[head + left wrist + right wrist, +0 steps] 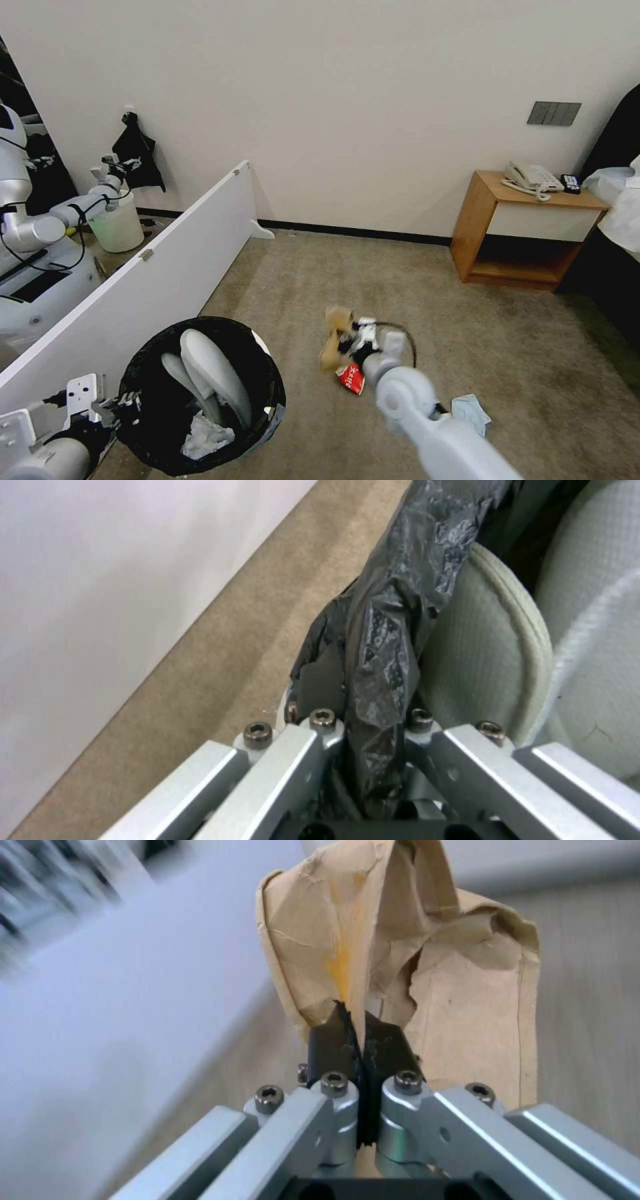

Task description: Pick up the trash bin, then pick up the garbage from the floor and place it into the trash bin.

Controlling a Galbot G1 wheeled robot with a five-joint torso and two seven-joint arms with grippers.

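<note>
Slippers [210, 377] and tissue [205, 435] lie in the trash bin [267, 407], left of the floor litter [352, 377].

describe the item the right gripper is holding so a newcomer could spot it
On the carpet between the trash bin and the nightstand, find the right gripper. Its fingers pinch a crumpled brown paper bag, lifted above a red packet.

A wooden bedside table [494, 220] is set against the far wall at right, with a white telephone [531, 178] on top. A white partition board [160, 267] is stood at left; beyond it, a pale bucket [120, 229] is seen.
</note>
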